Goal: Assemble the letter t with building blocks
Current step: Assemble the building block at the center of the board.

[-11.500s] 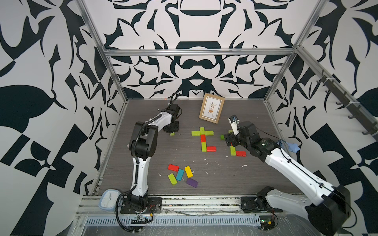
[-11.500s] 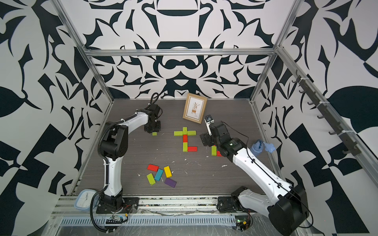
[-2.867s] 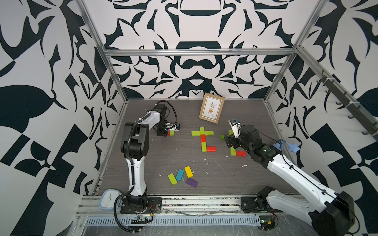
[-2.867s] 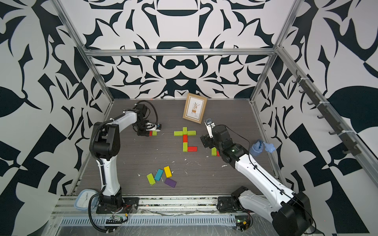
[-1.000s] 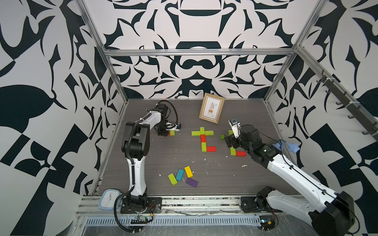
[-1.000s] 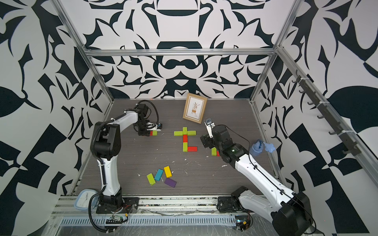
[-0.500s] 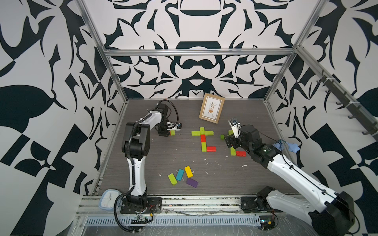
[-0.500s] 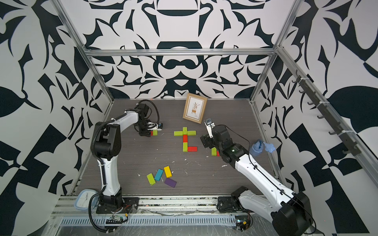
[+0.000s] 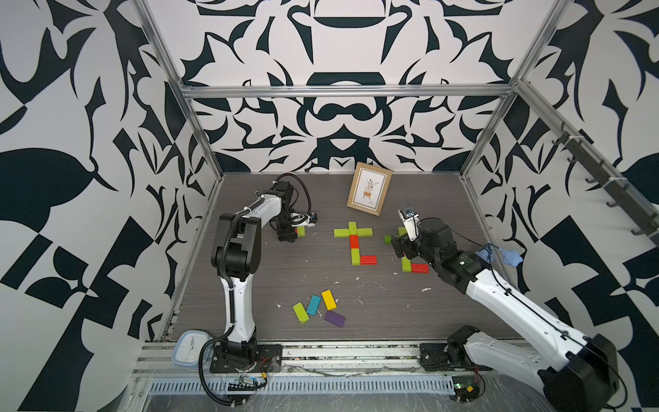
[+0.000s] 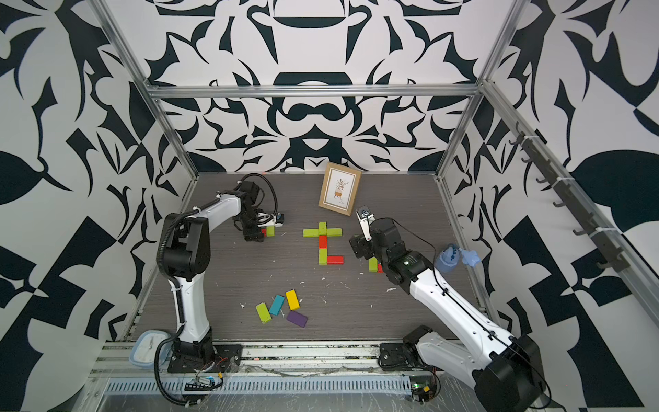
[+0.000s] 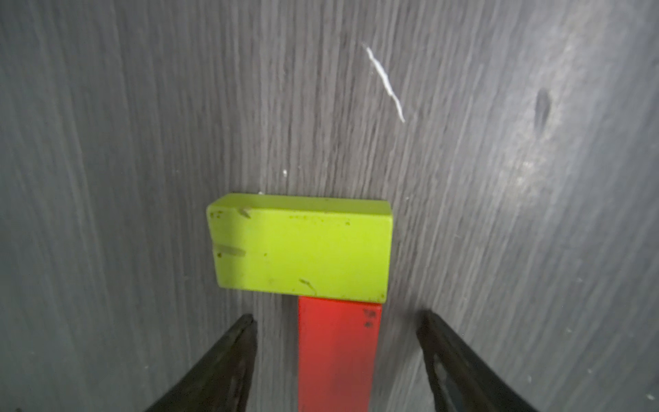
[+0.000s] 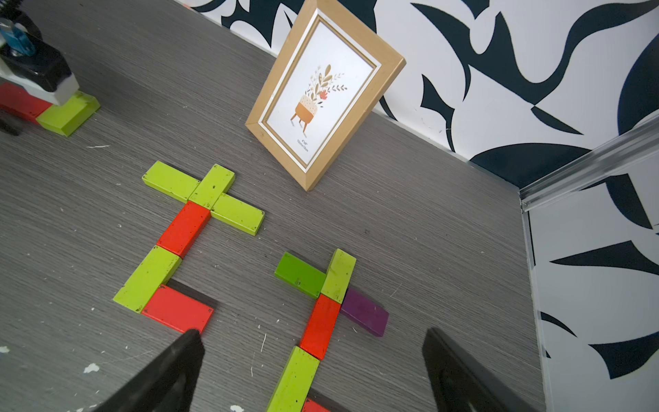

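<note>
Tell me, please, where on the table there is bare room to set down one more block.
Bare table lies between the middle t and the loose blocks, and in the far corner right of the picture frame. It is crowded around the right t, and at the left end effector with the two blocks there.

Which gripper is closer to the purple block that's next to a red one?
Right. The right gripper hovers open near the purple block; the left gripper is across the table, straddling another red block.
</note>
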`<state>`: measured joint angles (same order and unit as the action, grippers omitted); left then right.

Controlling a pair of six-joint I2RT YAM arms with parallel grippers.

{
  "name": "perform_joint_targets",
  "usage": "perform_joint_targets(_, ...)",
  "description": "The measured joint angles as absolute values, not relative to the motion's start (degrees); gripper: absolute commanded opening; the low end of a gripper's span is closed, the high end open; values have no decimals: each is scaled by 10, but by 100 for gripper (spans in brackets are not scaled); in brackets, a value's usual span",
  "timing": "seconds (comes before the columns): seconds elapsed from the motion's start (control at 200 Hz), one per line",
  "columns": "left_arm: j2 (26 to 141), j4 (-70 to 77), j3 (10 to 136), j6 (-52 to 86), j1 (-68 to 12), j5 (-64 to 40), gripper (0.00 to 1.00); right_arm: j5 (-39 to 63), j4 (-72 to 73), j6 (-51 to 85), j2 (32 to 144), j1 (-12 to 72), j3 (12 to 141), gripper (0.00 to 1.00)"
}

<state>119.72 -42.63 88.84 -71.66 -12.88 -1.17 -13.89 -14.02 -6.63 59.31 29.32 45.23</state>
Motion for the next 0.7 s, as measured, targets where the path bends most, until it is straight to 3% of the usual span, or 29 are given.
perform_joint_targets(0.525, 1070, -422, 873, -661, -129, -16, 84, -133, -168, -61, 627, 293, 459, 99)
perform_joint_targets(0.56, 1060, -420, 867, -652, -129, -17, 89, -130, -171, -60, 629, 293, 460, 99)
perform_joint_targets(0.7, 1006, -404, 850, -600, -129, -23, 92, -124, -182, -55, 630, 293, 465, 99)
